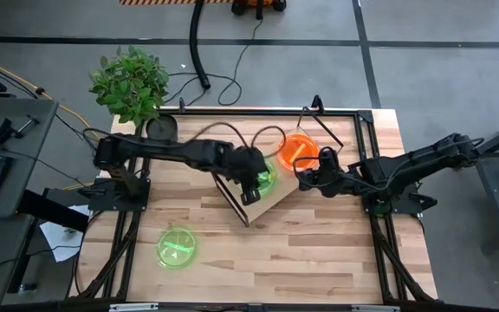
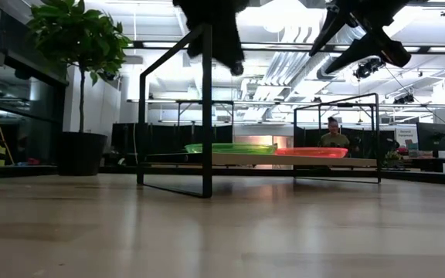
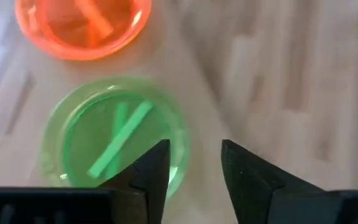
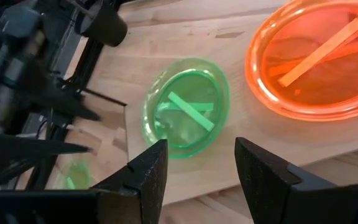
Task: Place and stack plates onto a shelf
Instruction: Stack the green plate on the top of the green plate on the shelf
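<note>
Shelf (image 1: 271,201) first: we are seeing it sitting mid-table, carrying a green stack (image 1: 265,178) and an orange stack (image 1: 299,150) side by side; how many plates each holds we cannot tell. One green plate (image 1: 177,247) is lying alone on the tabletop (image 1: 319,251). We are seeing both grippers hanging empty, fingers apart: left (image 1: 250,192) over the green stack, right (image 1: 305,179) beside the orange.

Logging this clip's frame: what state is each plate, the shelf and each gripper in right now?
Green plates: on the shelf, apparently stacked.
Orange plates: on the shelf beside them.
Lone green plate: on the tabletop.
Shelf: upright.
Left gripper: open, empty.
Right gripper: open, empty.
</note>
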